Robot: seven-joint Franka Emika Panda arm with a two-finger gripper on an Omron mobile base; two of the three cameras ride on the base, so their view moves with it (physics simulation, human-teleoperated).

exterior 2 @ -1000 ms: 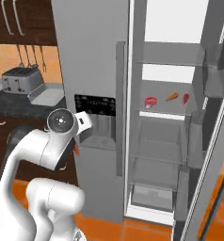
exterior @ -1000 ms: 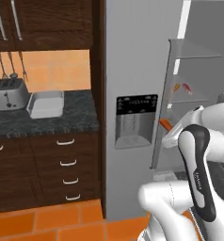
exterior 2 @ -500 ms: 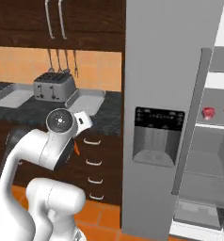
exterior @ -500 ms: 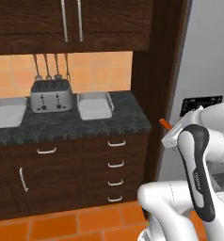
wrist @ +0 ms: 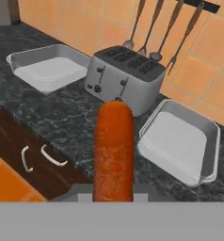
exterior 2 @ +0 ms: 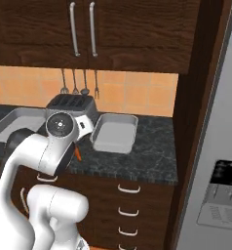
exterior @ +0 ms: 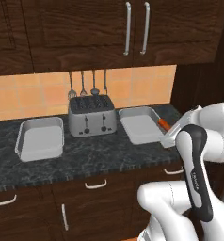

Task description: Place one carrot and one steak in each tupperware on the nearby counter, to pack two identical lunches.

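My gripper (wrist: 113,192) is shut on an orange carrot (wrist: 114,149), which hides most of the fingers in the hand view. The carrot (exterior: 164,124) hangs in front of the counter (exterior: 85,160), near the right tupperware's front right corner. Two light-grey tupperware trays stand on the marbled worktop, one on each side of the toaster: the left tupperware (exterior: 40,138) and the right tupperware (exterior: 141,124). Both look bare inside, as the left tray (wrist: 48,68) and the right tray (wrist: 180,141) show in the hand view. The steak is out of view.
A silver toaster (exterior: 92,115) stands between the trays, with utensils (exterior: 88,84) hanging on the orange tiled wall behind it. Dark cabinets (exterior: 132,28) hang above and drawers (exterior 2: 130,188) with silver handles sit below. The grey fridge (exterior 2: 220,161) rises at the right.
The base has driven left, so the fridge slid out to the right and the counter with toaster and both trays came to the centre. The carrot stays held in the gripper.
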